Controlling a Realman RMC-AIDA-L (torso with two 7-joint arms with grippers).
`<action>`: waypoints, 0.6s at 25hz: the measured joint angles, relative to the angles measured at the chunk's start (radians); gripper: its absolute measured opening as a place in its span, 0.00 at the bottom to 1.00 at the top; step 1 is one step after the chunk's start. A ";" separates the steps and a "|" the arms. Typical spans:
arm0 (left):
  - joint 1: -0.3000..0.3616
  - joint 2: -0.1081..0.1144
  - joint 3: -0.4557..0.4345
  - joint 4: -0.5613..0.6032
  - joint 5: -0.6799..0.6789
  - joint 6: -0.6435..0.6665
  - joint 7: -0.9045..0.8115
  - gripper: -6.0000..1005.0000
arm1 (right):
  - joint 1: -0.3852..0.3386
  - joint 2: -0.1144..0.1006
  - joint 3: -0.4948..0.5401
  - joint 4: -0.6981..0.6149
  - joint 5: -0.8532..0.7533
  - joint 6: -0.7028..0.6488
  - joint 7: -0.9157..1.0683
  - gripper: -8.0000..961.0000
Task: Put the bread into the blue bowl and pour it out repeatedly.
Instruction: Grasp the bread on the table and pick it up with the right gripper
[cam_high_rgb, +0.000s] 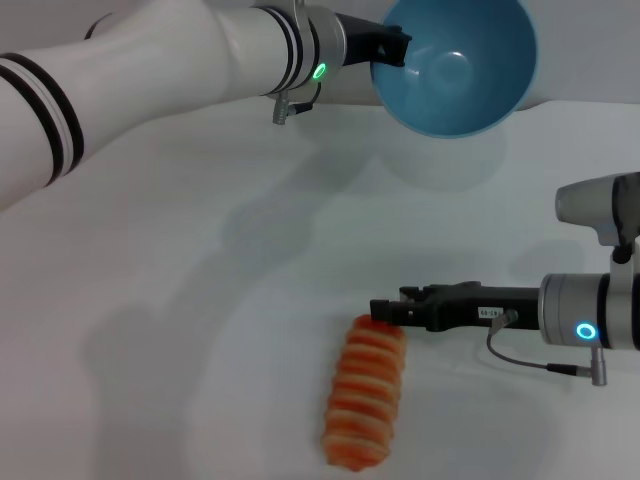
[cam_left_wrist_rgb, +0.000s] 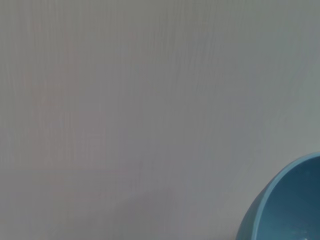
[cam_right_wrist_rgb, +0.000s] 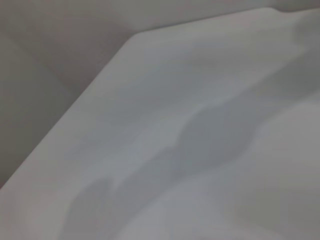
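Surface: you are seeing a plain white table, arm shadows lying across it | bread: ridged orange-tan loaf lying lower centre | right gripper: fingers open, touching the loaf's top end | left gripper: pinching the tilted blue bowl by its rim, upper right.

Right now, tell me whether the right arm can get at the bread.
Probably yes. The right tool sits at the far end of the bread, which lies bare on the table. The left tool holds the blue bowl well away.

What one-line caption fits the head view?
Left gripper holds the empty blue bowl tipped above the table; right gripper at the bread.
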 joint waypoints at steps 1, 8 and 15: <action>0.001 0.000 0.000 0.000 0.000 0.000 0.000 0.00 | 0.004 0.000 -0.001 0.008 0.000 0.000 0.002 0.65; 0.011 0.000 0.003 0.012 0.000 -0.001 -0.001 0.00 | 0.025 0.000 -0.003 0.055 -0.002 -0.001 0.002 0.64; 0.014 0.000 0.003 0.014 0.000 -0.003 -0.001 0.00 | 0.036 0.000 -0.004 0.082 -0.006 0.010 0.005 0.63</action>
